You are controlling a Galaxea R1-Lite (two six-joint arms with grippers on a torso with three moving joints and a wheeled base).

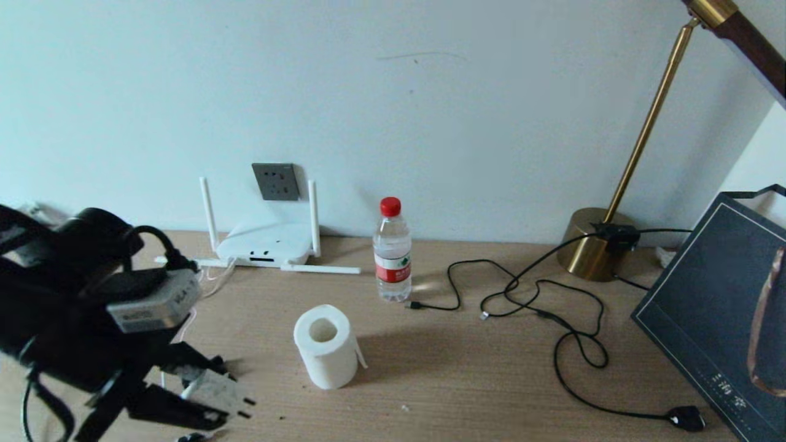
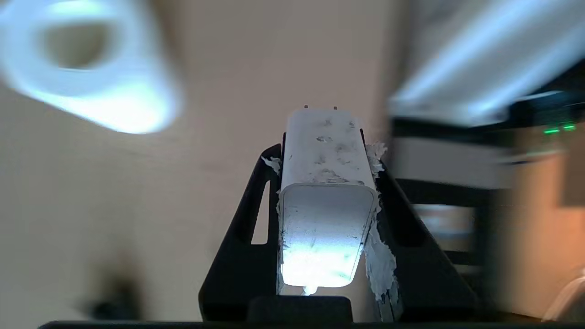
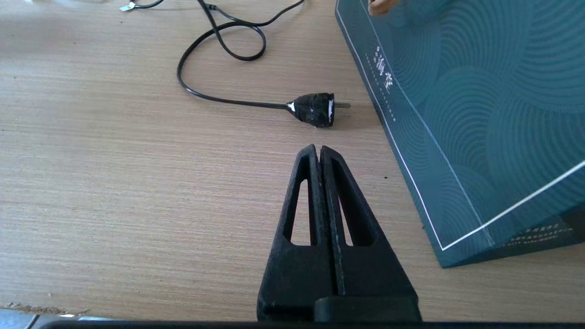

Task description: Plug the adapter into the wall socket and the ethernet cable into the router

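Observation:
My left gripper (image 1: 206,396) is at the table's front left, shut on the white adapter (image 1: 216,387), whose two dark pins point right. In the left wrist view the adapter (image 2: 325,219) fills the space between the black fingers (image 2: 247,237) of the left gripper (image 2: 325,146). The router (image 1: 264,244) sits against the wall with its antennas up, and the dark grey wall socket (image 1: 276,181) is just above it. A black cable with a small pale tip (image 1: 484,315), apparently the ethernet cable, lies right of the bottle. My right gripper (image 3: 318,148) is shut and empty, low over the table.
A toilet roll (image 1: 325,345) and a water bottle (image 1: 392,252) stand between the adapter and the cables. A brass lamp base (image 1: 591,248), a dark box (image 1: 718,319) and a black two-pin plug (image 3: 315,109) lie on the right.

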